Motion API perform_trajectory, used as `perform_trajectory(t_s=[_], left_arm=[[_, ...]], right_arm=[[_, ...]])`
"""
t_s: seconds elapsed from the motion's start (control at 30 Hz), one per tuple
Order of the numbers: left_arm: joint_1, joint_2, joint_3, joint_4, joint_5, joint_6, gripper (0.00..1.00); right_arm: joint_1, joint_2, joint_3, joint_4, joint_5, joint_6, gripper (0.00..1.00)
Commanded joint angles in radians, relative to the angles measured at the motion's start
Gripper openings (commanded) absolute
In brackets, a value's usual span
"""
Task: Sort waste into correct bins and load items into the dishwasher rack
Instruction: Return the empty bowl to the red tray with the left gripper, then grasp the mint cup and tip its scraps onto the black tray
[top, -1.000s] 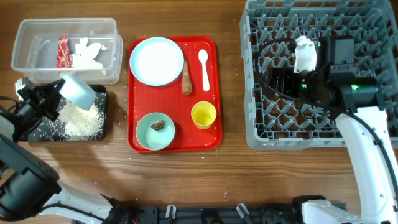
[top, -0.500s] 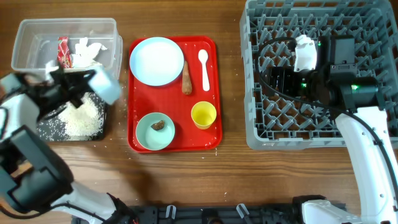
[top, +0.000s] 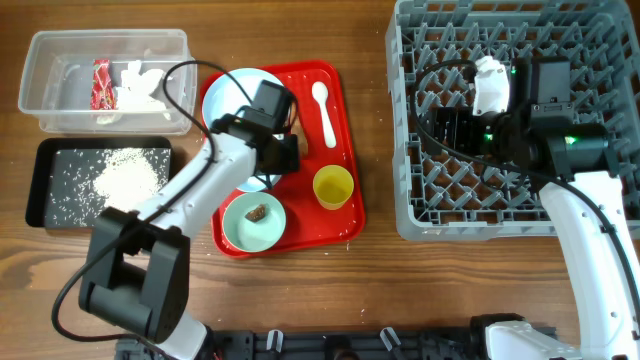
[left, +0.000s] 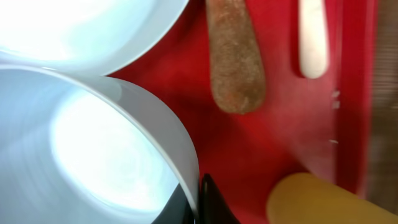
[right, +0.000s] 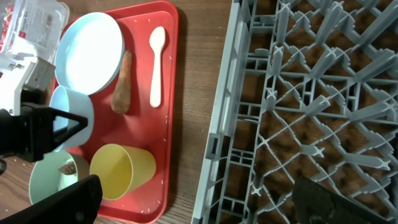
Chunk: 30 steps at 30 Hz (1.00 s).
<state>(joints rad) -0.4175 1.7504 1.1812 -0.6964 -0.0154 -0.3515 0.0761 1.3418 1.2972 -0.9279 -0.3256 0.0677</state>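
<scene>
My left gripper (top: 268, 165) is over the red tray, shut on the rim of the light blue bowl (left: 93, 149), which looks empty and sits just below the light blue plate (top: 235, 95). The brown stick (left: 233, 56) and white spoon (top: 322, 110) lie beside it. The yellow cup (top: 333, 186) and the pale green bowl (top: 253, 222) holding a brown lump (top: 257, 213) sit at the tray's front. Rice (top: 125, 172) lies in the black tray (top: 45, 200). The wrapper (top: 100, 83) and paper (top: 135, 85) are in the clear tub (top: 60, 45). My right gripper (right: 199, 199) is open and empty over the grey rack (top: 420, 215).
The red serving tray (top: 345, 215) lies between the bins and the rack, with a few rice grains on it. Bare wood runs along the table's front edge. A strip of table separates the red tray from the rack's left wall (right: 217, 143).
My left arm has swung right from the black tray to the red tray with the light blue bowl. The red tray has shifted slightly. My right arm has not moved.
</scene>
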Motion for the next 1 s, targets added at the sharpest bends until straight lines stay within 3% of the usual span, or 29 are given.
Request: perform_trajectory(t_s=[0.0, 0.1, 0.2, 0.27, 0.53, 0.63, 0.73, 0.83, 0.97], left_arm=[[-0.022, 0.013, -0.003, 0.0, -0.192, 0.003, 0.41], [-0.016, -0.019, 0.055, -0.077, -0.175, 0.003, 0.52], [-0.018, -0.097, 0.112, -0.233, 0.023, -0.091, 0.54], [-0.03, -0.098, 0.105, -0.298, 0.079, -0.142, 0.53], [-0.103, -0.092, -0.159, -0.23, 0.075, -0.241, 0.5], [-0.102, -0.092, -0.211, -0.166, 0.074, -0.241, 0.4], [-0.102, -0.092, -0.215, -0.146, 0.075, -0.241, 0.07], [-0.101, -0.1, -0.199, -0.182, 0.127, -0.24, 0.04], [-0.101, -0.136, -0.038, -0.325, 0.164, -0.19, 0.04]], right_arm=[[0.005, 0.01, 0.02, -0.004, -0.013, 0.011, 0.99], [0.005, 0.01, 0.02, -0.004, -0.013, 0.011, 1.0], [0.005, 0.01, 0.02, -0.004, -0.013, 0.01, 1.0], [0.005, 0.01, 0.02, 0.0, -0.013, 0.011, 1.0], [0.005, 0.01, 0.02, -0.007, -0.013, 0.011, 1.0], [0.005, 0.01, 0.02, -0.007, -0.013, 0.011, 1.0], [0.005, 0.01, 0.02, -0.007, -0.013, 0.011, 1.0], [0.005, 0.01, 0.02, -0.003, -0.013, 0.011, 1.0], [0.005, 0.01, 0.02, 0.0, -0.013, 0.01, 1.0]])
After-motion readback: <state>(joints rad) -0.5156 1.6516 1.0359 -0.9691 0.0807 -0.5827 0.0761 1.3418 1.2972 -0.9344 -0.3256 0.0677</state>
